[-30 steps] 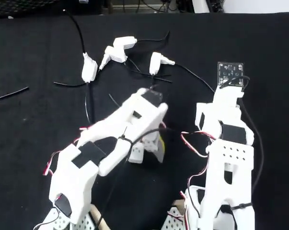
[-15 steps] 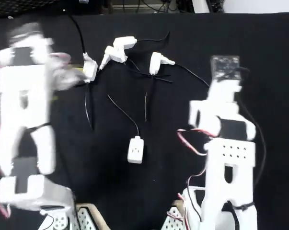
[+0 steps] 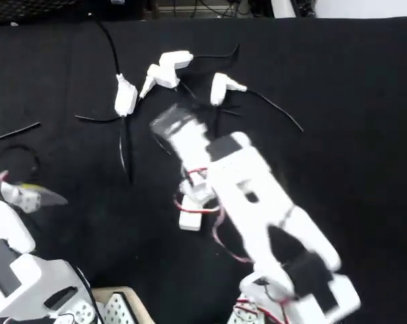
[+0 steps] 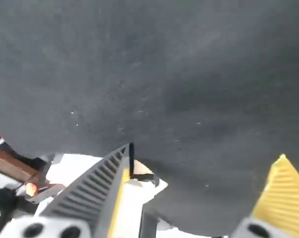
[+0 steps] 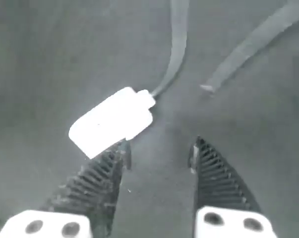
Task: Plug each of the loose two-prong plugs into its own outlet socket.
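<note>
Over the middle of the black tabletop (image 3: 351,101): right hand (image 5: 159,143), spread fairly wide, gripping nothing. Just beside one of its fingertips (image 5: 109,168), outside the gap: the white outlet socket (image 5: 112,121), flat on the tabletop with its cord (image 5: 176,44) leading away from the hand. From the high view, that socket half hidden under the right arm (image 3: 257,202). Farther back, well apart from it: three white plug pieces (image 3: 166,71) in a loose cluster, dark leads tangled among them. Down at the near left corner: left hand (image 4: 205,151), spread wide above bare tabletop, holding nothing, well apart from socket and plugs
</note>
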`<state>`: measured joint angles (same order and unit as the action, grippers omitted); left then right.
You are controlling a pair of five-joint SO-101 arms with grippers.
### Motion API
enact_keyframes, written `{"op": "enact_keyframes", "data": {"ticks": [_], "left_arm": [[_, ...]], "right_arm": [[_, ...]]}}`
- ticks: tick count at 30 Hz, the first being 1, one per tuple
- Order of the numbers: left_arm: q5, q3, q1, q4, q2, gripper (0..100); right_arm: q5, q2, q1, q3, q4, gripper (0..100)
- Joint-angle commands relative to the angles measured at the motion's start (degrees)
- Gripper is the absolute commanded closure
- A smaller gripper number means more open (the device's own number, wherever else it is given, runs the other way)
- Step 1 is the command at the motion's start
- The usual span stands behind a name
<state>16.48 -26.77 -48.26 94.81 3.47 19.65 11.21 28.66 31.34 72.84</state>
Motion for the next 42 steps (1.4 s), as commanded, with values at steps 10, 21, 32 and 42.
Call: {"op": "enact_keyframes", "data": {"ticks": [10,21,32,42], "left_arm": [[-0.70,-8.13,-0.75,-7.12,2.55,59],[-0.62,-8.04,-0.75,-7.12,2.99,59],[1.76,-7.87,-0.66,-7.12,2.99,59],[2.46,-7.96,-0.75,-6.95,2.99,58]], "right_arm": [[53.36,-0.66,6.33,-6.11,8.18,80.5],[66.55,-16.04,9.85,-11.47,10.29,80.3],[66.64,-18.42,15.03,-16.57,15.91,80.1],[66.29,-22.20,14.68,-10.33,13.27,80.1]]}}
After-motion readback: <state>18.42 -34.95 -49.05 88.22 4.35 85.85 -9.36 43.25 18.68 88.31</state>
